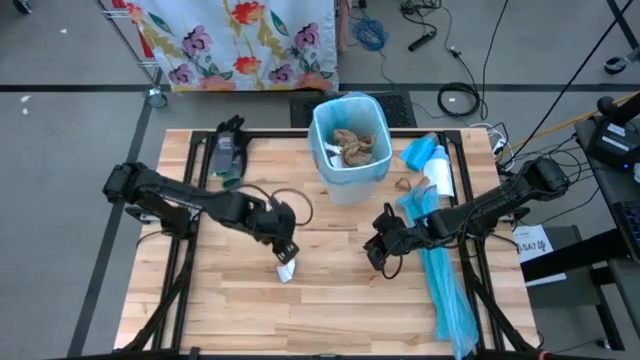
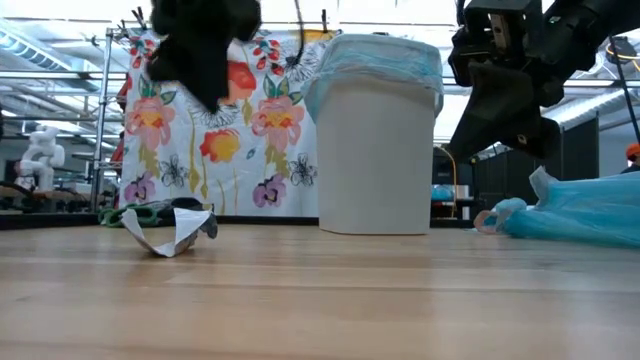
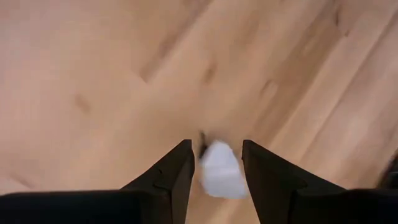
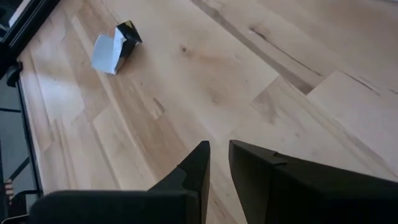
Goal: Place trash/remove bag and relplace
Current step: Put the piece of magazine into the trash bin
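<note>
From the high view, my left gripper (image 1: 287, 262) hangs over the middle of the tabletop (image 1: 330, 310), right above a small white scrap (image 1: 286, 271) of trash. The bin (image 1: 349, 138) sits at the far edge, about centre, lined with a light-blue bag (image 1: 322, 118) and already holding crumpled brown paper (image 1: 358, 146). One more little brown scrap (image 1: 404, 185) lies just beside the bin toward the right edge. My right gripper (image 1: 381, 256) hovers right of centre, next to the long light-blue plastic sheets (image 1: 448, 290) that run down the right side toward the near edge.

Low view: the white scrap (image 2: 170, 229) rests on the wood, crumpled, with a dark bit on one end. My left gripper (image 2: 205, 50) is above it, not touching as far as I can see. The bin (image 2: 376, 140) stands behind, bag rim folded over its top. My right arm is up on the other side, above the blue sheets (image 2: 580, 215).

Left wrist view: my fingers (image 3: 177, 171) are apart, and the white scrap (image 3: 219, 168) sits right in the gap between them. It's blurry, so I can't tell if either finger touches it.

Right wrist view: my fingers (image 4: 200, 165) are nearly together with just a narrow gap, nothing in them. Bare wood below, and the white scrap (image 4: 114, 48) lies well apart across the tabletop.
</note>
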Robot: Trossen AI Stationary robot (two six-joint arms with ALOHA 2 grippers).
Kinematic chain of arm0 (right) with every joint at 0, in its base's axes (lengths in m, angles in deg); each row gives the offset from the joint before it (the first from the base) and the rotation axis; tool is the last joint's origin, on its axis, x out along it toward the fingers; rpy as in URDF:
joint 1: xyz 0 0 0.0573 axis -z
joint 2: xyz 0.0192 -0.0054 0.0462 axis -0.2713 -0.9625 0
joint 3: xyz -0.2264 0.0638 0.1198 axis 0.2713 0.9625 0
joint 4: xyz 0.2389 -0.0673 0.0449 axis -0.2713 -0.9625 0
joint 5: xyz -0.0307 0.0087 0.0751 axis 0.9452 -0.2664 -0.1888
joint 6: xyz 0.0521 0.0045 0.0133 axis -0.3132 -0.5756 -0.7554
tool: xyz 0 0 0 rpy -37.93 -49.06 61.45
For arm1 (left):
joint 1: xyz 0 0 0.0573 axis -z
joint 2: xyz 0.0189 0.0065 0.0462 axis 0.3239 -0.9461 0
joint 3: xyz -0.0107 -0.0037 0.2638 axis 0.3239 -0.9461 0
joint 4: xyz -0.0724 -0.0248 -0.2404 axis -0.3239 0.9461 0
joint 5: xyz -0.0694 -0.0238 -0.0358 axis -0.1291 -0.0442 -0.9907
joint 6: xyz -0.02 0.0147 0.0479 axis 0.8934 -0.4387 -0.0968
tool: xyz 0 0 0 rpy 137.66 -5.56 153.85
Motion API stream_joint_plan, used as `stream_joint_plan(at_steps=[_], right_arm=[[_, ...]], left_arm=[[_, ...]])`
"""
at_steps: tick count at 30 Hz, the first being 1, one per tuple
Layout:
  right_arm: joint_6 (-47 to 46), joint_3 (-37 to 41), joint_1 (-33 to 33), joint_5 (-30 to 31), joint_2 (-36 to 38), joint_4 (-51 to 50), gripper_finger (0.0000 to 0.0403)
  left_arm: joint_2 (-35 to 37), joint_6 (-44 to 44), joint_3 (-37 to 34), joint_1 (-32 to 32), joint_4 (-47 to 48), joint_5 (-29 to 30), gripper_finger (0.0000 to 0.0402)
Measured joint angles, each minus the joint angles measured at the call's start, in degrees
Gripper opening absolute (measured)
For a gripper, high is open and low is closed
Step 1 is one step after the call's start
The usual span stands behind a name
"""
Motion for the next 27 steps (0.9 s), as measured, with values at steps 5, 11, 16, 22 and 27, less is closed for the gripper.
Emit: stream_joint_plan(at_steps=[5, 11, 16, 22, 27], right_arm=[[-0.1, 0.0, -1.1, 0.0, 0.0, 0.1, 0.0051], [-0.1, 0.0, -1.3, 0.0, 0.0, 0.2, 0.0051], [-0.1, 0.0, -1.3, 0.0, 0.0, 0.2, 0.0051], [0.1, 0.0, -1.3, -0.6, 0.0, 0.4, 0.0051], [0.3, 0.0, -1.3, -1.3, 0.0, 0.1, 0.0051]], left_arm=[[0.0, 11.7, -8.2, 0.2, -8.2, -1.2, 0.0140], [-1.5, 11.8, -10.9, 0.1, -10.0, -2.5, 0.0140], [-5.6, 10.8, -12.1, 0.1, -14.1, -6.0, 0.0140], [-11.1, 9.7, -12.1, -0.1, -21.0, -9.1, 0.0138], [-15.2, 9.8, -12.1, -0.3, -21.8, -13.8, 0.0072]])
